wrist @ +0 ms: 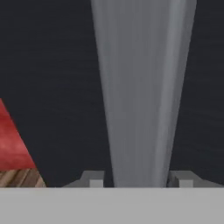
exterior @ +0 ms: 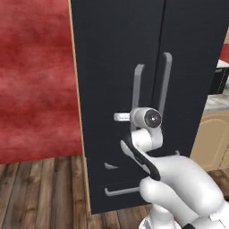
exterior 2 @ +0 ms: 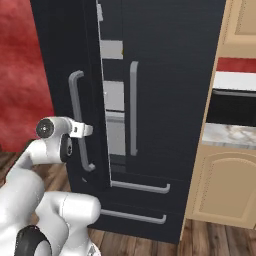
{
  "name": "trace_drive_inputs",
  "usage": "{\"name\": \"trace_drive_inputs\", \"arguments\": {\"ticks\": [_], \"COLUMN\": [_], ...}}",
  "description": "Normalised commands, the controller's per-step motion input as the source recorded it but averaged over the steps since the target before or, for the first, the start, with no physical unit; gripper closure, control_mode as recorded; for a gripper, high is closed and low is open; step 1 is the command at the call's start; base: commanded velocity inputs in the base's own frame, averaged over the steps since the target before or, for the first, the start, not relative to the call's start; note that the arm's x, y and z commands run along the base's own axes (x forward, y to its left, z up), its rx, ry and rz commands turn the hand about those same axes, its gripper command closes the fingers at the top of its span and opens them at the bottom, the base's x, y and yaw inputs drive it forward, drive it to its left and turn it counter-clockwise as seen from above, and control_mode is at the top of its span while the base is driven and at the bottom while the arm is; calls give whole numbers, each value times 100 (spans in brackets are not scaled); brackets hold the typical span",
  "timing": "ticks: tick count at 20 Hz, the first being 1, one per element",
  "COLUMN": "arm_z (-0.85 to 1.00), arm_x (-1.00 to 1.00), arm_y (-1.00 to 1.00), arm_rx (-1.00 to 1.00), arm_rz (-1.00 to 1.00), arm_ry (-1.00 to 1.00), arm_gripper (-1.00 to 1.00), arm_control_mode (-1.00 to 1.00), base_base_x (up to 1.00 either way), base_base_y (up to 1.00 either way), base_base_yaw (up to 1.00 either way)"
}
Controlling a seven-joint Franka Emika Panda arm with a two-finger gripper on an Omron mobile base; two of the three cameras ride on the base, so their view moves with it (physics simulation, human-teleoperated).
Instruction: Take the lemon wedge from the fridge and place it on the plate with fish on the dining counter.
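Note:
The fridge (exterior: pixel 116 53) is a tall black double-door cabinet standing right in front of me. Its left door stands slightly ajar, and pale grey shelves (exterior 2: pixel 114 100) show through the gap. My gripper (exterior 2: pixel 84 130) is at the left door's long grey bar handle (exterior 2: pixel 75 115), about halfway down it. In the hand view that handle (wrist: pixel 140 109) runs up between my two fingertips (wrist: pixel 94 178), with a thin dark gap beside it, so the gripper (wrist: pixel 139 179) stands open around the bar. The lemon wedge is hidden inside the fridge. The plate and the dining counter are out of view.
A red wall (exterior: pixel 36 80) lies left of the fridge, above a wooden floor (exterior: pixel 44 192). On the right are beige cabinets (exterior 2: pixel 220 190) under a marble top (exterior 2: pixel 230 135). Two lower drawers with bar handles (exterior 2: pixel 140 187) sit below the doors.

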Motion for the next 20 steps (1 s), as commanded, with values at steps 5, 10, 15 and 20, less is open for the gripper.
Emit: {"name": "trace_drive_inputs", "arguments": {"ticks": [5, 10, 15, 20], "arm_z": [100, 96, 17, 41], "arm_x": [-52, -87, -100, -100], "arm_y": [100, 97, 43, -3], "arm_rx": [0, 0, 0, 10], "arm_rz": [0, 4, 14, 7], "arm_ry": [17, 22, 9, 0], "arm_gripper": [-100, -100, -100, -100], "arm_control_mode": [-100, -100, -100, -100], "base_base_x": [0, 0, 0, 0], "base_base_y": [0, 0, 0, 0], "base_base_yaw": [0, 0, 0, 0]}}
